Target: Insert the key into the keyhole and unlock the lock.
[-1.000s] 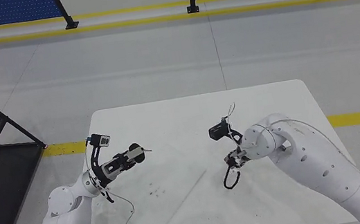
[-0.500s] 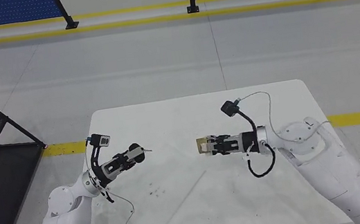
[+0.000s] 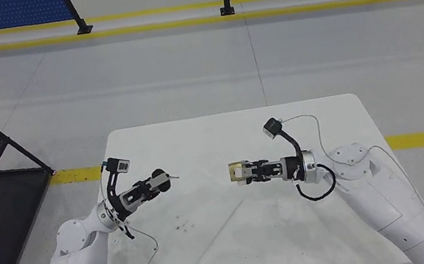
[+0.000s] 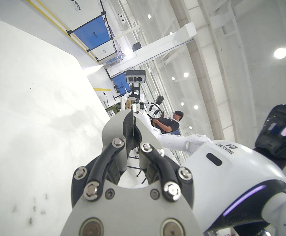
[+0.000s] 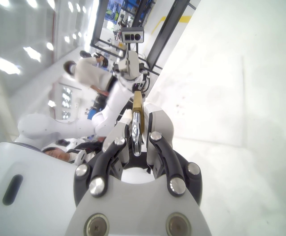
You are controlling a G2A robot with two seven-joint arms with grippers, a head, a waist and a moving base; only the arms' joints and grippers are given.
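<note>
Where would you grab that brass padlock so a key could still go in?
By the silver shackle end, coming from behind, as the right gripper does: its fingers pinch the flat sides of the padlock, leaving the brass body sticking out free toward the left gripper.

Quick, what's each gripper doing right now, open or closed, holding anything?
Left gripper: closed on what looks like the thin silver key.
Right gripper: closed on the brass padlock with a silver shackle.
</note>
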